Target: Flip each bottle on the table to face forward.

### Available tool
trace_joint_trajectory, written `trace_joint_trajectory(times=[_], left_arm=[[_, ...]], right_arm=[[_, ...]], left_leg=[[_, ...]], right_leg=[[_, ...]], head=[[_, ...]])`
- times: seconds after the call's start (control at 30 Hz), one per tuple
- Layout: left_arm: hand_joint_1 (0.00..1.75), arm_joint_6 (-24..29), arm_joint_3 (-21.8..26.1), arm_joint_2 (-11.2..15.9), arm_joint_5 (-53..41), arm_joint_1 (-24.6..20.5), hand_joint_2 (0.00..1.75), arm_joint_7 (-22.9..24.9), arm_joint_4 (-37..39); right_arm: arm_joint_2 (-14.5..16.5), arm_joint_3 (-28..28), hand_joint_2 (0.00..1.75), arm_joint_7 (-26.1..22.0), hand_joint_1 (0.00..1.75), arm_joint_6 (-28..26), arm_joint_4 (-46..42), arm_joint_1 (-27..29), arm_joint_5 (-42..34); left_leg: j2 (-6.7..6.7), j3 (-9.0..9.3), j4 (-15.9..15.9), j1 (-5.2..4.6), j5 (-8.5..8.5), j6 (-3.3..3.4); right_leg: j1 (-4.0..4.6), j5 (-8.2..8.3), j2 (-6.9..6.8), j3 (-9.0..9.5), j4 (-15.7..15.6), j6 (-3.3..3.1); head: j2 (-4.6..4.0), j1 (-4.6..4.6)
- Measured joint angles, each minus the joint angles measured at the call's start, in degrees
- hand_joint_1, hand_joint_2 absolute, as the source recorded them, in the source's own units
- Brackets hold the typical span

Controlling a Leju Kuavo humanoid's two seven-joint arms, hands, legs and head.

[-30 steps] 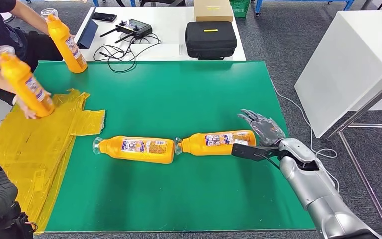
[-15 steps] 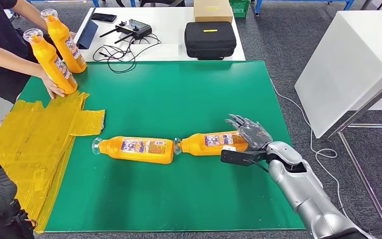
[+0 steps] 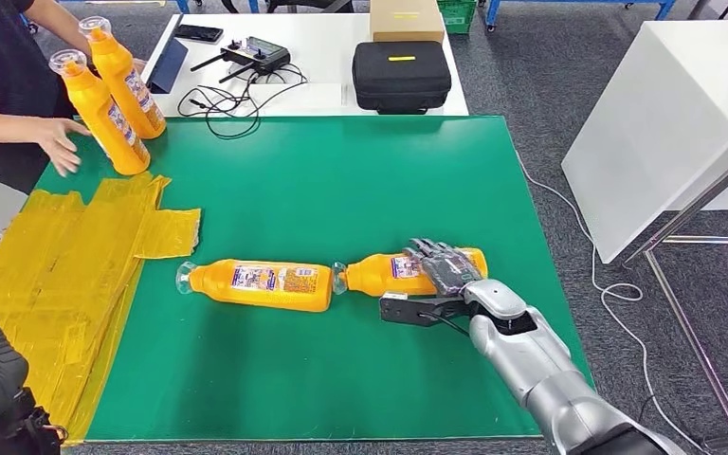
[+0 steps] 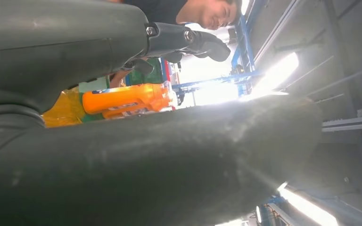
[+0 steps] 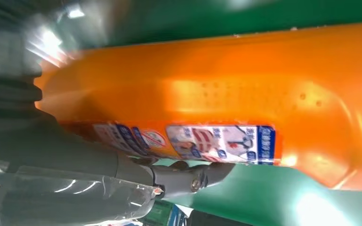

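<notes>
Change: right hand (image 3: 444,268) has come down and leftward onto the near bottle (image 3: 389,273); a person's hand (image 3: 61,145) has let go of the upright bottle (image 3: 104,114) | Table (image 3: 341,180): two bottles lie end to end, long axes across the robot's front | Right hand: fingers draped over the bottle's base end, thumb on the near side, whether it grips cannot be told | Left hand (image 4: 122,155): state cannot be told.

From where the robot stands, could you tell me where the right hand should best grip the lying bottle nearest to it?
Probably around the wide body of the right lying bottle, near its base, coming from above on the robot's right. It lies flat with its cap toward the other lying bottle, so the base end is free, and the right hand already lies over it.
</notes>
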Motion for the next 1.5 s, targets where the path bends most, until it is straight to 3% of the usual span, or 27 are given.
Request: trace_joint_trajectory(times=[0.27,0.53,1.03,1.5], left_arm=[[0.0,-0.1,0.4,0.0,0.05,0.17,0.0,0.0,0.0],[0.0,-0.98,1.64,-0.3,1.13,0.42,0.0,0.0,-0.31],[0.0,-2.72,3.28,-1.36,0.66,1.12,0.0,0.0,-0.42],[0.0,-2.28,-1.72,-1.57,1.2,-0.21,0.0,0.0,0.91]], right_arm=[[0.86,1.16,1.75,0.79,0.0,0.43,2.11,-1.52,0.75],[0.34,4.99,1.75,10.29,0.0,0.81,3.29,-2.63,8.47],[-5.38,6.5,1.75,11.65,0.0,-2.09,3.01,-1.34,8.17],[-11.43,-1.57,1.75,12.74,0.0,-2.53,-4.22,7.86,9.27]], left_leg=[[0.02,0.04,0.0,0.0,0.0,0.0],[0.08,0.44,-0.01,-0.01,-0.02,0.0],[0.03,1.03,0.0,-0.08,-0.05,0.03],[0.05,2.22,-0.04,-0.06,-0.71,0.24]], right_leg=[[0.0,0.0,0.0,0.02,0.0,0.0],[0.01,-0.02,0.06,0.34,-0.04,-0.01],[0.0,-0.02,0.03,0.97,-0.11,0.0],[0.07,-0.52,0.02,1.63,-0.31,0.34]], head=[[0.0,0.0],[-0.01,0.0],[0.0,0.0],[-0.01,0.01]])
